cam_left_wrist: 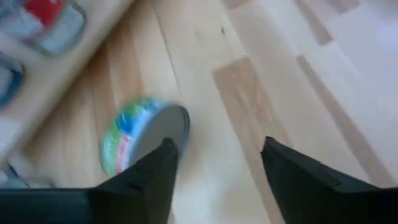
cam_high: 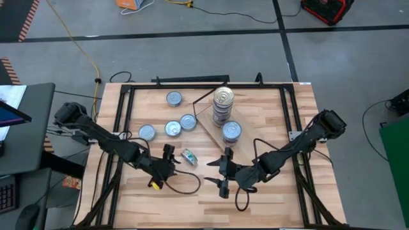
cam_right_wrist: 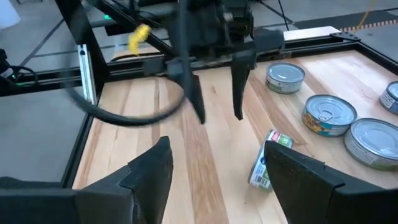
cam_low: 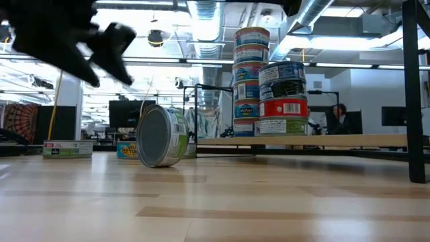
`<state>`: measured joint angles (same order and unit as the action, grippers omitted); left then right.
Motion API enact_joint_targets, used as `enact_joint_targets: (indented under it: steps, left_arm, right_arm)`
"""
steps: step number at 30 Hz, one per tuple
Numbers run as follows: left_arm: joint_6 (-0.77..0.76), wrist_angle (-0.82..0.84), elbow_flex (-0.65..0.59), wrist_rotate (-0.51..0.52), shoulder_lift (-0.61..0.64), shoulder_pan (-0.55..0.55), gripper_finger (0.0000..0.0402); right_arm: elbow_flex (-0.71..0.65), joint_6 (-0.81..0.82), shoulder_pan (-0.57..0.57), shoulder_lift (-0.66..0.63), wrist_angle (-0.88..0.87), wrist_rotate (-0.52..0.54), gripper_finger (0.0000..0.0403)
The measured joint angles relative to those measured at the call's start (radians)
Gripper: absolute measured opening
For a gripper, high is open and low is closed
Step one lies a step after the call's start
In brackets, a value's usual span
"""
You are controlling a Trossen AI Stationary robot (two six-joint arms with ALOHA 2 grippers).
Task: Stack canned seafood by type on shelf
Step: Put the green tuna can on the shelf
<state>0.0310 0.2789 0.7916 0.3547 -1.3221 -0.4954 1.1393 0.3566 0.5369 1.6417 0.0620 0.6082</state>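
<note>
Grey floor (cam_high: 192, 25) with a yellow cable (cam_high: 77, 38); ceiling ducts (cam_low: 205, 17) overhead.

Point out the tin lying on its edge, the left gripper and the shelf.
Tin on edge (cam_low: 160, 136), low view, silver lid.
Left gripper (cam_high: 170, 154), high view, between fingertips.
Shelf (cam_low: 349, 140), low view, board's front edge.

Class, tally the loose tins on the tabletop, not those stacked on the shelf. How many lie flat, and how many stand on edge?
Tins lying flat: 4
Tin on its edge: 1
Total: 5
</note>
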Motion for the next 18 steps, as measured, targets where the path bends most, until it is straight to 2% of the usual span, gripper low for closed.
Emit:
enact_joint_targets:
  steps: [4, 7, 12, 18]
  left_arm:
    - [0.097, 0.022, 0.063, -0.008, -0.031, 0.051, 0.0268]
    - [0.170, 0.005, 0.064, -0.101, -0.060, 0.123, 0.0287]
    - [0.259, -0.016, 0.064, -0.232, -0.087, 0.243, 0.0290]
    - [0.327, -0.016, 0.064, -0.326, -0.086, 0.303, 0.0290]
  right_arm:
    - [0.000, 0.010, 0.013, 0.000, -0.007, -0.001, 0.0278]
    - [0.000, 0.012, 0.039, -0.003, -0.033, -0.003, 0.0278]
    - [0.000, 0.048, 0.068, -0.012, -0.094, -0.003, 0.0278]
    - [0.000, 0.062, 0.068, -0.014, -0.115, -0.002, 0.0278]
